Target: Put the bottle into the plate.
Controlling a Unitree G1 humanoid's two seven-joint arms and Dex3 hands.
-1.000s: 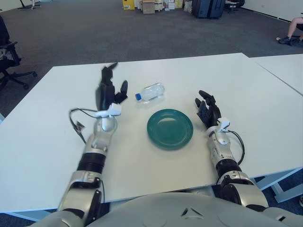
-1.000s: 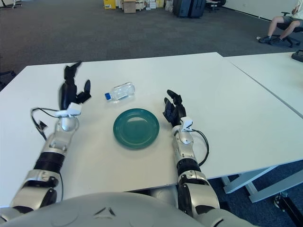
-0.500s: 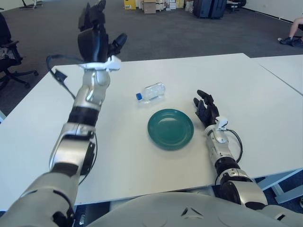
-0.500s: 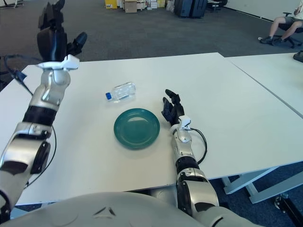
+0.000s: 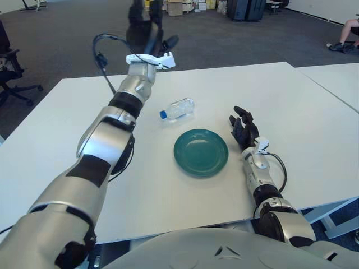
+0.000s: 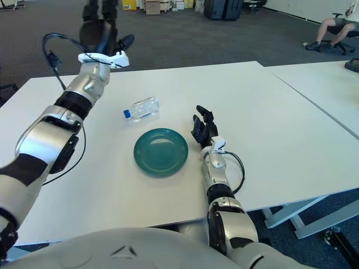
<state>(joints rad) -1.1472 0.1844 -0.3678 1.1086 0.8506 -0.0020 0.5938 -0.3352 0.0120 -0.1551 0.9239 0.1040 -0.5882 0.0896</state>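
Observation:
A clear plastic bottle (image 5: 178, 109) with a blue cap lies on its side on the white table (image 5: 291, 106), its cap pointing left. Just in front of it sits a round dark green plate (image 5: 201, 152), with nothing in it. My left hand (image 5: 147, 29) is raised high above the far side of the table, up and to the left of the bottle, fingers spread and holding nothing. My right hand (image 5: 243, 128) shows just right of the plate, fingers relaxed and open.
A black cable (image 5: 105, 59) loops from my left wrist. A second white table (image 5: 336, 81) adjoins on the right. Beyond the tables are grey carpet, an office chair (image 5: 10, 70) at the left, boxes at the back and a seated person (image 6: 336, 28) at the far right.
My left arm has swung up from the table and then rightward and away, stretching out toward the far side above the bottle. Bottle, plate and right hand have stayed put.

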